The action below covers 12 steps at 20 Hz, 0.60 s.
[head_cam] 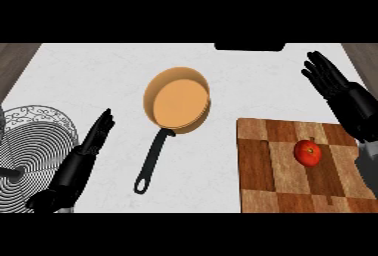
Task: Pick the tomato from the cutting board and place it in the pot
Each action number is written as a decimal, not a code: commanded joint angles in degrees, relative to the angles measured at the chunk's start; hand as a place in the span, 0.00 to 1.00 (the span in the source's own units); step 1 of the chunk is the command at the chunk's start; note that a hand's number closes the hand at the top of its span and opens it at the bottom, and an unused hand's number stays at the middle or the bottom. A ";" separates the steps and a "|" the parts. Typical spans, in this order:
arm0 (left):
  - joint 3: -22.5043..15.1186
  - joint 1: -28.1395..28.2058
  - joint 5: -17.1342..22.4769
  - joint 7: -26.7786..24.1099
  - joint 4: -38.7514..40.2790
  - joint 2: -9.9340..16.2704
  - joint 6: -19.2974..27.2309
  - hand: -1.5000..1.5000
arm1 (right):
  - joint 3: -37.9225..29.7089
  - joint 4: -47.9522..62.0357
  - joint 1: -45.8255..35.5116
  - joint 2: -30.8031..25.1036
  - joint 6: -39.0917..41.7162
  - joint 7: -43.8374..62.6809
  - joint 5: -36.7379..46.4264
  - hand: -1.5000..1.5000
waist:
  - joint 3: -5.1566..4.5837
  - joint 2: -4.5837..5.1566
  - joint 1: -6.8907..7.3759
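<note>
The round red tomato (308, 153) sits on the chequered brown wooden cutting board (273, 170) at the right of the white worktop (96, 70), right of the board's middle and apart from its edges. Being round, it has no long axis to align with.

The black right hand (334, 85) hovers beyond the board's far right corner, with the tomato lying nearer the robot and slightly to the left of it. Its fingers are straight and spread, holding and touching nothing. The grey forearm passes just beside the tomato on the right.

The black left hand (94, 136) rests at the left, fingers extended and empty, next to a wire dish rack (33, 145). It is well apart from the tomato, so the right hand is judged the nearer and the proper one for the pick.

The receiving vessel, a shallow copper-coloured pan with a long black handle (177, 102), lies left of the board, between the two hands, handle pointing towards the robot.
</note>
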 commanded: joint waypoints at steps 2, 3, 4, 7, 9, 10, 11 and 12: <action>1.52 -1.78 1.54 3.90 0.14 -2.63 2.43 0.50 | 5.75 -0.22 -1.54 1.18 15.52 -0.20 -6.58 0.00 | 1.06 1.26 0.66; 2.49 -2.23 2.96 4.91 0.87 -2.58 2.09 0.50 | 8.94 -1.41 -0.62 1.86 21.07 -1.02 -8.42 0.00 | 1.14 1.57 1.31; 2.61 -3.64 3.26 6.65 0.46 -3.39 2.98 0.50 | 12.29 -2.71 -1.05 3.08 25.44 0.16 -10.60 0.00 | 1.22 1.80 2.25; 1.92 -1.06 4.69 7.44 2.51 -4.04 2.36 0.50 | 9.97 -12.85 -12.44 -4.21 27.13 -7.55 3.05 0.00 | 0.69 -2.66 3.69; 5.20 -4.85 7.46 14.45 1.82 -5.31 5.34 0.50 | 6.00 -4.81 -2.52 -4.86 31.66 -20.55 3.55 0.00 | 1.57 1.64 -0.96; 5.01 -4.23 7.53 13.68 2.75 -6.52 6.10 0.50 | 4.26 -4.24 -1.06 -4.03 32.43 -25.85 3.17 0.00 | 1.60 1.77 -1.23; 5.99 -4.97 8.19 14.94 1.16 -5.72 6.05 0.50 | 3.17 -3.81 -0.59 -5.80 36.56 -30.02 2.67 0.00 | 1.60 1.59 -1.01; 6.08 -4.17 7.87 14.30 2.01 -5.19 5.73 0.50 | 1.11 -2.49 -0.05 -6.48 38.76 -34.39 2.15 0.00 | 1.61 1.72 -0.95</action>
